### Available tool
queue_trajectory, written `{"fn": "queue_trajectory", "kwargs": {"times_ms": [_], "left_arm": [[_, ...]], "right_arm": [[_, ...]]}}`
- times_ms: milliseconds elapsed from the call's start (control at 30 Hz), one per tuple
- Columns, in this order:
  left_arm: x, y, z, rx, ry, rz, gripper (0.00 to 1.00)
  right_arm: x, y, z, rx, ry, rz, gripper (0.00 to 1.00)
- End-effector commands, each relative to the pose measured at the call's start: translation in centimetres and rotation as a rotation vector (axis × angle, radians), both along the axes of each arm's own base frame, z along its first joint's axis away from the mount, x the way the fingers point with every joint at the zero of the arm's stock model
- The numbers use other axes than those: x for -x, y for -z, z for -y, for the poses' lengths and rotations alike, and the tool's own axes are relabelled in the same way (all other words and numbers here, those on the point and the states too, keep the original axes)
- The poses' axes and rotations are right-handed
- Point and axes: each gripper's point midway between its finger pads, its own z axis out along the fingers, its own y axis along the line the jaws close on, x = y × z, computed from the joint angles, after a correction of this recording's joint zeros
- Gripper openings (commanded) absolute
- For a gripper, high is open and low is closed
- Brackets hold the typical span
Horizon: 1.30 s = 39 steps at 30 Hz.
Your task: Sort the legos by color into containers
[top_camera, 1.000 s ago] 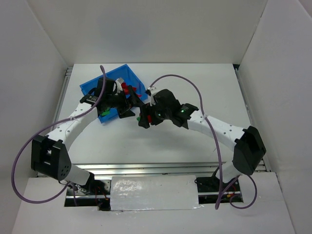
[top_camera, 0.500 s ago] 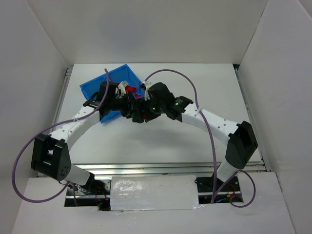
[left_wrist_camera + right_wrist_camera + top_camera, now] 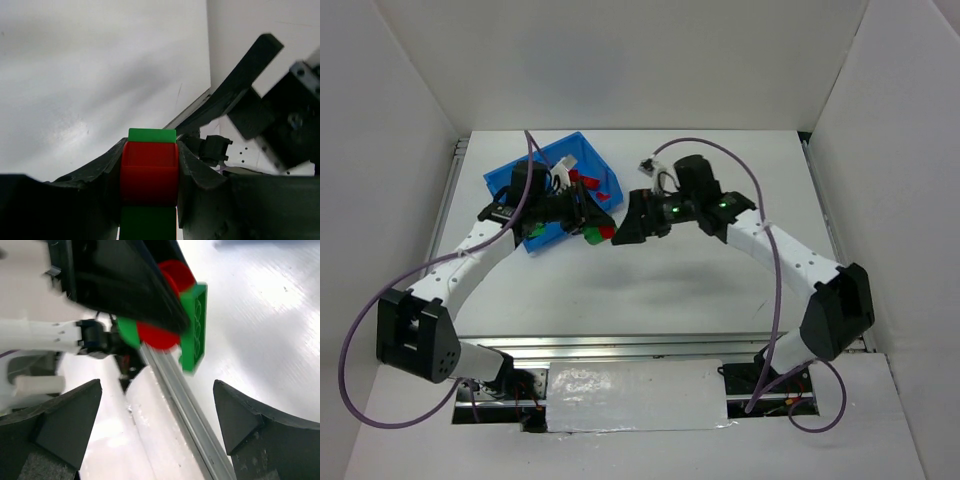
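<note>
Left gripper (image 3: 150,150) was clamped on the red-green stack (image 3: 150,172), centre-left in top view, just beside the blue bin (image 3: 508,180) | right gripper (image 3: 157,387) spread wide, facing it | hard, light, slick plastic: probably best pinched across its flat green end.

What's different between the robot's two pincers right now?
The left pincer is shut on a joined red-green lego; the right pincer is open and empty. The left pincer hangs beside the blue bin; the right pincer is farther off. Both are black, facing each other.

Blue bin (image 3: 504,181) on white table (image 3: 710,295)
</note>
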Motion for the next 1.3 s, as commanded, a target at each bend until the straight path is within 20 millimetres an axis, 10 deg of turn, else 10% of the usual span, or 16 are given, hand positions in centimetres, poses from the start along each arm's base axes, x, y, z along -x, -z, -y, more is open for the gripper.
{"fn": "queue_trajectory", "kwargs": {"times_ms": [0,267,633,733,867,1267], "left_arm": [[0.4,-3.8,0.2,0.075,0.101,0.231,0.0],[5.1,-10.1,1.8,0.332,0.371,0.516,0.0],[7.9,-13.0,2.0,0.417,0.46,0.597,0.0],[8.0,-12.8,1.9,0.423,0.452,0.59,0.0],[8.1,-12.4,1.8,0.413,0.45,0.582,0.0],[9.1,-11.8,1.2,0.346,0.467,0.581,0.0]], "right_arm": [[3.6,-6.5,3.1,-0.28,-0.224,0.016,0.99],[3.8,-9.1,3.8,-0.428,-0.191,-0.004,1.0],[2.9,-9.2,-0.1,-0.43,-0.201,0.001,0.81],[3.4,-9.7,-0.6,-0.453,-0.243,0.012,0.67],[3.8,-10.6,-0.7,-0.492,-0.279,0.045,0.04],[3.7,-10.6,3.0,-0.521,-0.304,0.132,0.0]]}}
